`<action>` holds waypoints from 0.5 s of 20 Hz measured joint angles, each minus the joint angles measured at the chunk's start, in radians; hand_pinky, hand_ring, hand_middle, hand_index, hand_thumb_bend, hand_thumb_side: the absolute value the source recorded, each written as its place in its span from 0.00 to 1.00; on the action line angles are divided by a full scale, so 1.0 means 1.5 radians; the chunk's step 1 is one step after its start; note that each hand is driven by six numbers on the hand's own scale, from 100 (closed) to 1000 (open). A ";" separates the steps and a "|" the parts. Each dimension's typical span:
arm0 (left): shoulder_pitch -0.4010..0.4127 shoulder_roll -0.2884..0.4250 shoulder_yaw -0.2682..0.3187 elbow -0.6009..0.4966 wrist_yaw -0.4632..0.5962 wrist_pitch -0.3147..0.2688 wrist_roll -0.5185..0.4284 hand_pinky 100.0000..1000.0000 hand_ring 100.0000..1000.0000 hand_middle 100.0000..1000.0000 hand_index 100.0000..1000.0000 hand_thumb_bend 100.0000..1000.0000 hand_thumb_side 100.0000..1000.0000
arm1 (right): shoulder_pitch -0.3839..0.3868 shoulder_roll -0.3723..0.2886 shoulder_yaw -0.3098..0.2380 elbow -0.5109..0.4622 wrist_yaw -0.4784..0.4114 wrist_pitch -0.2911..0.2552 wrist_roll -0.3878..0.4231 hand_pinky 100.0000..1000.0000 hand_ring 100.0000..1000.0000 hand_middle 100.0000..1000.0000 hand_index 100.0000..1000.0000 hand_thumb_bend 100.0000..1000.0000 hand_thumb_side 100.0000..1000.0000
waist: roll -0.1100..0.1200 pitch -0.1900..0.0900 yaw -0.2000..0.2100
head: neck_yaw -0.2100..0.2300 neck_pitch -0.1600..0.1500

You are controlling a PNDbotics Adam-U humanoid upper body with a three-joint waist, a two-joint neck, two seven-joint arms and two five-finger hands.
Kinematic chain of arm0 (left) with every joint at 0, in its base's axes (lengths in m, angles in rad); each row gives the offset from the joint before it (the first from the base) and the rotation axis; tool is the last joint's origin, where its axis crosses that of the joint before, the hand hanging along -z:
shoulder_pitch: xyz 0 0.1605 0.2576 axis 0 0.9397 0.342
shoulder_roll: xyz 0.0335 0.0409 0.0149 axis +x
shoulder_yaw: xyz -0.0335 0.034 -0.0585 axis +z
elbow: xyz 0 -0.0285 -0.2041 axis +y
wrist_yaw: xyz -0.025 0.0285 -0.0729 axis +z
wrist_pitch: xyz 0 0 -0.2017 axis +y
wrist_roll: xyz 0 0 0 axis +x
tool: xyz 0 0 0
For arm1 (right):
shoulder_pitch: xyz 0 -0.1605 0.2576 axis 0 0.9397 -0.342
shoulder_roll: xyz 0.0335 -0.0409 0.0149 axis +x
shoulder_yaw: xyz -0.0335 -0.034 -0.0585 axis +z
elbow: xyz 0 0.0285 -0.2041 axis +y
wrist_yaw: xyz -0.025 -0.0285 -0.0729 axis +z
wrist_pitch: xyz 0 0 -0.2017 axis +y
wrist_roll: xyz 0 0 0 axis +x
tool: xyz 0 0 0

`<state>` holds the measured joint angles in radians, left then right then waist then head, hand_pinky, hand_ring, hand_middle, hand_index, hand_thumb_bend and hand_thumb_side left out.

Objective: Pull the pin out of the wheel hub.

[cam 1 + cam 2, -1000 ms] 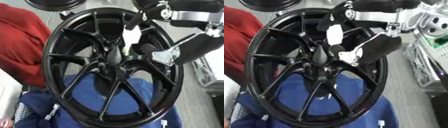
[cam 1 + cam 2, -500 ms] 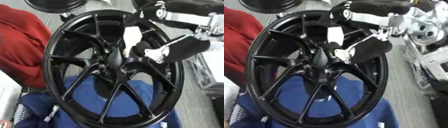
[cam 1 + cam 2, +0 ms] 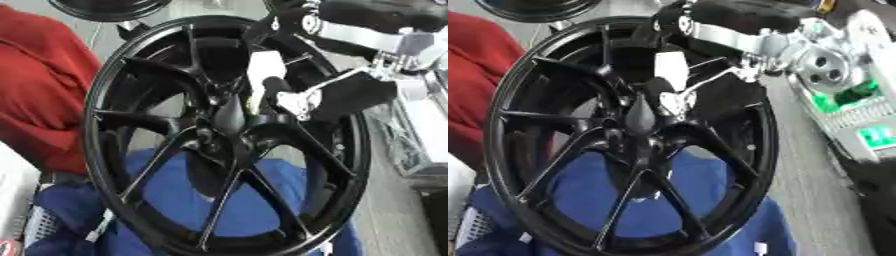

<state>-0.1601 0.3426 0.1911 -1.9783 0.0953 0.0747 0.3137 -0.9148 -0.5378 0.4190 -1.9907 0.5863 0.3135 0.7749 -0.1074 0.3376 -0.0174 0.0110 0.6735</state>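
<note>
- Blue cloth (image 3: 219, 200) down low, seen through the spokes.
- Black wheel hub (image 3: 223, 135) lying flat, filling the middle.
- Dark pointed pin (image 3: 640, 116) sticking out of the hub's centre.
- Right hand (image 3: 337, 95) just beside the pin, up and to the right; fingers too hard to see, so cannot tell if curled.
- Could slip off the pin's smooth tip.
- Red cloth (image 3: 44, 85) behind, at left.

Setting: workshop, likely automotive or robot test bay; my view looks down on large black alloy wheel hub (image 3: 219, 135) lying on blue cloth (image 3: 219, 200); second black wheel (image 3: 109, 7) at far edge; grey floor (image 3: 815, 200) on my right; metal rack with green parts (image 3: 855, 112) beside it; red fabric (image 3: 44, 85) on my left.
</note>
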 measured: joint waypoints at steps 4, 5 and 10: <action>0.000 0.000 -0.002 0.000 -0.001 0.000 -0.001 0.67 0.61 0.54 0.62 0.31 0.54 | 0.000 0.000 0.000 0.000 0.011 0.005 0.003 0.89 0.92 0.85 0.92 0.03 0.32 | 0.000 0.005 0.002 | -0.003 -0.005; 0.000 0.000 -0.002 0.000 -0.001 0.000 -0.002 0.67 0.61 0.54 0.62 0.31 0.54 | 0.000 0.000 0.000 0.000 0.013 0.006 0.004 0.90 0.92 0.85 0.92 0.04 0.31 | 0.000 0.006 0.002 | -0.003 -0.006; -0.001 0.000 -0.003 0.000 -0.004 0.000 -0.005 0.67 0.61 0.54 0.62 0.31 0.54 | 0.000 0.000 0.000 0.000 0.028 0.004 0.011 0.90 0.92 0.85 0.92 0.05 0.31 | 0.000 0.012 0.005 | -0.003 -0.012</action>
<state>-0.1616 0.3426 0.1873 -1.9783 0.0889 0.0743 0.3067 -0.9146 -0.5379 0.4187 -1.9907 0.6286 0.3202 0.7915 -0.1075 0.3555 -0.0103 0.0071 0.6552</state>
